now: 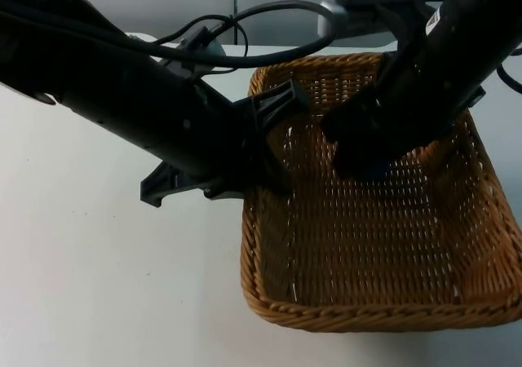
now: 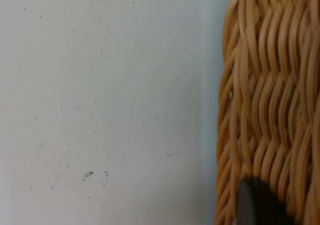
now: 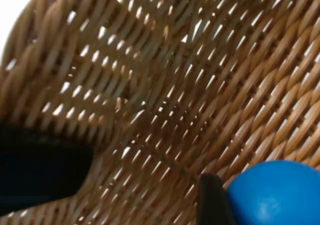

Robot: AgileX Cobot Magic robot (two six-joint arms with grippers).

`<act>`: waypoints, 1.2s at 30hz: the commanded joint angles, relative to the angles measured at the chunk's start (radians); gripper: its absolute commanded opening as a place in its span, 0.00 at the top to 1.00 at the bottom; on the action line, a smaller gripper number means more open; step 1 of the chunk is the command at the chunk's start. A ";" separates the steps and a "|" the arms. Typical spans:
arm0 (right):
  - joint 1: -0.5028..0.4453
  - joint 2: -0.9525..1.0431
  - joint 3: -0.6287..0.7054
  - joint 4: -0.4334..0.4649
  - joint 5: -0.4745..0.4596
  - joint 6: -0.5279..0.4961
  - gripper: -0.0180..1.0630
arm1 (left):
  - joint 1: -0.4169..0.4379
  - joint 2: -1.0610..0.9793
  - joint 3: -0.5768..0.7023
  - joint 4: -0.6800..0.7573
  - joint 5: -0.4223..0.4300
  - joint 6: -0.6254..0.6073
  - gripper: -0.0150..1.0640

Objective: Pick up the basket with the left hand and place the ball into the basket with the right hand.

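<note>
White table (image 1: 106, 285) runs back to a grey wall (image 1: 163, 0), and a woven wicker basket (image 1: 383, 302) sits over its right half, tilted, with the near rim toward the camera. From the upper left the left arm reaches down to the basket's left wall; the left claw (image 1: 273, 151) is clamped on that wall's rim, one finger outside and one inside the weave. In the left wrist view the basket's wall (image 2: 270, 100) stands beside bare table (image 2: 100, 105), with a black fingertip (image 2: 257, 205) pressed against the wicker. From the upper right the right arm comes down inside the basket, and the right claw (image 1: 359, 159) hangs over the woven floor near the back wall. In the right wrist view the wicker floor (image 3: 165, 85) lies close beneath, and a blue ball (image 3: 275, 195) sits against a black finger (image 3: 212, 200), resting on the weave, with the right claw open.
</note>
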 commanded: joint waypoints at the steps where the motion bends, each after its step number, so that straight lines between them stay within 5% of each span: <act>1: 0.004 0.013 0.004 -0.011 -0.012 0.001 0.99 | -0.010 -0.007 -0.010 -0.018 0.014 -0.003 0.85; 11: 0.004 0.019 0.004 -0.011 -0.034 0.001 0.98 | -0.010 -0.007 -0.010 0.005 0.014 -0.003 0.85; 16: 0.004 0.017 0.001 -0.009 -0.041 0.001 0.77 | -0.010 -0.007 -0.010 0.010 0.014 -0.007 0.85; 20: 0.004 0.000 0.001 -0.009 -0.049 0.001 0.49 | -0.010 -0.007 -0.010 0.010 0.014 -0.007 0.85; 25: 0.004 -0.043 0.001 -0.011 -0.068 -0.002 0.31 | -0.010 -0.007 -0.010 0.010 0.014 -0.007 0.85; 36: 0.004 -0.201 0.001 -0.040 -0.045 0.001 0.26 | -0.010 -0.007 -0.010 0.006 0.014 -0.007 0.85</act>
